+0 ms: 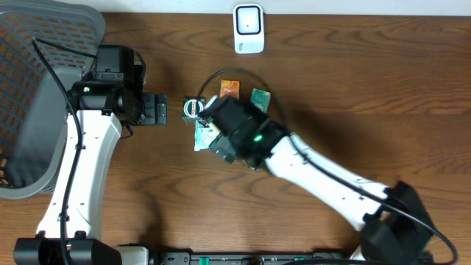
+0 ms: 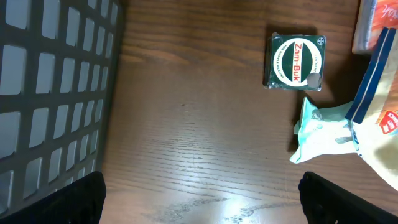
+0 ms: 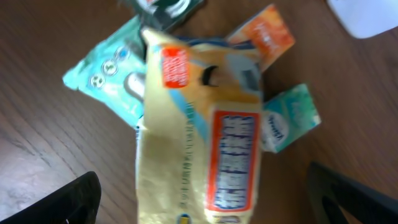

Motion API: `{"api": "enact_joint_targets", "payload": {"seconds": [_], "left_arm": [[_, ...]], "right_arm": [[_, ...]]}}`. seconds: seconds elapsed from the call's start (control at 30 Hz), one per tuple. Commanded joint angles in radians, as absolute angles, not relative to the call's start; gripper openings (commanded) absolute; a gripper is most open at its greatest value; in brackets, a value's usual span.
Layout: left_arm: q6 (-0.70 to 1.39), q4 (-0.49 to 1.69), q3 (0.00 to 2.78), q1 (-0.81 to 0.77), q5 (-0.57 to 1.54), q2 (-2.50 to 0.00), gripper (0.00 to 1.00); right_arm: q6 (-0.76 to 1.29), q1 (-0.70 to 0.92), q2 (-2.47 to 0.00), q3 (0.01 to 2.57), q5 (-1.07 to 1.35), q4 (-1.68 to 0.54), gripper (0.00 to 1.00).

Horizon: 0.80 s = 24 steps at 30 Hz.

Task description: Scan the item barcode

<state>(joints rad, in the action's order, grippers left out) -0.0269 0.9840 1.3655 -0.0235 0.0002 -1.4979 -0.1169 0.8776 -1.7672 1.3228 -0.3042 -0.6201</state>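
The left claw (image 2: 200, 190) and the right claw (image 3: 202, 186) are standing open, so the packet (image 3: 205, 118) under the right one is lying loose.

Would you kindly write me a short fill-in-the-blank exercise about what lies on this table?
The green tin is labelled ____. The scanner is coloured ____. The mesh basket sits on the robot's ____ side. The right pincer hangs open above a ____ packet.
Missing words: Zam-Buk; white; left; yellow.
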Motion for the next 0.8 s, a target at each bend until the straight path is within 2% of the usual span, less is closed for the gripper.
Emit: {"api": "enact_joint_targets", "payload": {"seconds": [0.0,0.2,0.4,0.77], "left_arm": [[-0.033,0.985,1.359,-0.024,-0.009,-1.504,0.98],[-0.033,0.985,1.359,-0.024,-0.009,-1.504,0.98],[-0.033,0.985,1.359,-0.024,-0.009,-1.504,0.98],[-0.033,0.985,1.359,-0.024,-0.009,-1.504,0.98]], "right_arm": [[-0.074,0.916,-1.842,1.326,-0.445,-0.624,0.99],[-0.075,0.982,-1.937,1.326,-0.513,-0.628,0.99],[-0.01,1.029,-2.007,1.326,-0.723,-0.646,0.99],[-0.004,0.933,-2.099,1.326,-0.818,-0.654,0.99]]}}
